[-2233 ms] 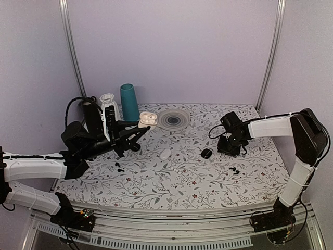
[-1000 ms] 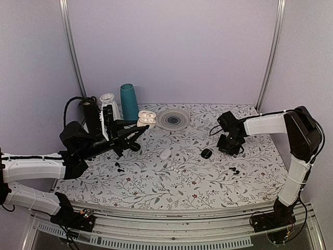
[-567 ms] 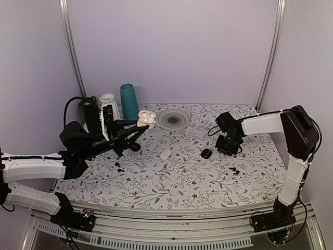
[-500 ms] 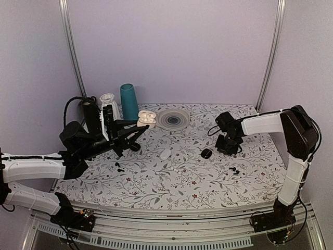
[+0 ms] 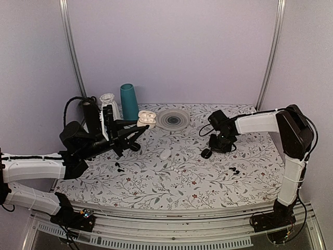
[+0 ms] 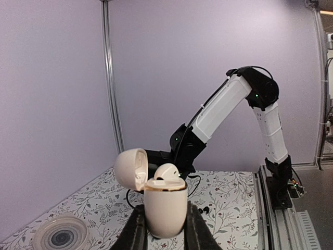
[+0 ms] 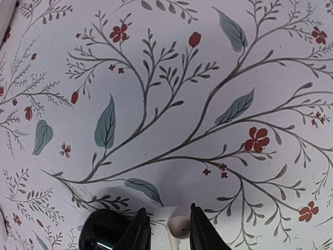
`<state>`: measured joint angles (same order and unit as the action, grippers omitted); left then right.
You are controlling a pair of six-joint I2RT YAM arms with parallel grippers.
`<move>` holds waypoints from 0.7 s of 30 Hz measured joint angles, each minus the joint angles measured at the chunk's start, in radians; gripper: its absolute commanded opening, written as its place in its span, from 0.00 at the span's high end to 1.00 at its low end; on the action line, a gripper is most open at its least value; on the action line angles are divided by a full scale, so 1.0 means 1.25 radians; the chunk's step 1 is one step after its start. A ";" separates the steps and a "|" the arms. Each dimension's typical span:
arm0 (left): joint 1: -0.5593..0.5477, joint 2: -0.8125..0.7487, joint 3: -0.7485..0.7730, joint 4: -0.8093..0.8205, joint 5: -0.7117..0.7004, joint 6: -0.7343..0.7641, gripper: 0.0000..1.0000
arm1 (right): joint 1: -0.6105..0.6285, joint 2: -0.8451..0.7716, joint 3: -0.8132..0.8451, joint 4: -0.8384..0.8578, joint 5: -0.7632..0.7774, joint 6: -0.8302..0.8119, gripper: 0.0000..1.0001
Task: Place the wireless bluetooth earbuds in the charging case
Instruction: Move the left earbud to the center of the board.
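Both arms have glossy white shell links joined by black joints, with black cables looping near the wrists; the left gripper [image 5: 136, 133] and right gripper [image 5: 218, 144] are black with slim fingers

Left pincer [image 6: 162, 229] raised, clamped; right pincer [image 7: 165, 226] low, narrowed.
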<state>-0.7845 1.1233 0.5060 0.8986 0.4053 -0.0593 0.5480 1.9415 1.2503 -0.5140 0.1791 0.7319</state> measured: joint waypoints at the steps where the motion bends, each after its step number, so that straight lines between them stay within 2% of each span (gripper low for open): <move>1: 0.000 0.000 0.000 0.000 0.000 0.000 1.00 | 0.002 0.000 0.002 0.000 -0.001 -0.005 0.72; 21: 0.000 0.000 0.000 0.000 0.000 -0.001 1.00 | 0.005 0.010 0.006 -0.040 0.002 -0.030 0.70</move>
<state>-0.7845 1.1236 0.5060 0.8986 0.4057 -0.0601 0.5545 1.9537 1.2579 -0.5644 0.1810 0.6949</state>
